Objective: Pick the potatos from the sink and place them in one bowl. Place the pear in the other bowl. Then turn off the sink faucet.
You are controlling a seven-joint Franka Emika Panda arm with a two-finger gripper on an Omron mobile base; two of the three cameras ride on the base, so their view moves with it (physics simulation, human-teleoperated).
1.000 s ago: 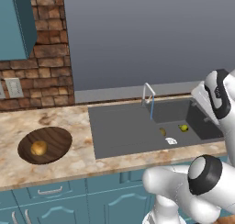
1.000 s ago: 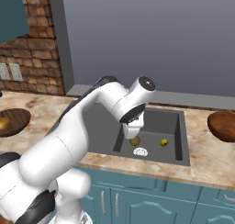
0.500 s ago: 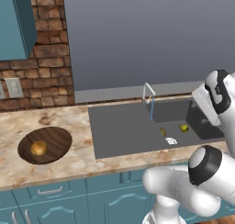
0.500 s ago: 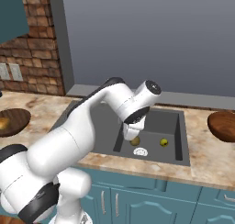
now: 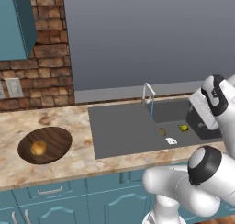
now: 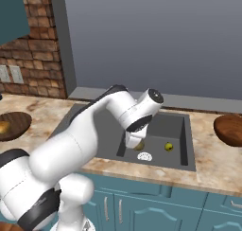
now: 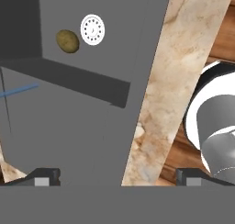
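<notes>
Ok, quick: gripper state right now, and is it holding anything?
Gripper: open and empty, above the sink; the olive potato lies loose in the well.

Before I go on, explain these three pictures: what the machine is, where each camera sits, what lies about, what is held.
The white machine is a robot arm in a rendered kitchen. Two pictures come from cameras on its base, behind it to the left and right. The third looks along its gripper, whose two fingertips stand apart with nothing between them. The sink has a flat panel and a deeper well. In the well lie an olive potato, a yellow-green pear and a white drain. A thin blue stream runs from the faucet. On the counter, a dark bowl holds a golden potato; a reddish bowl sits on the sink's other side.
</notes>
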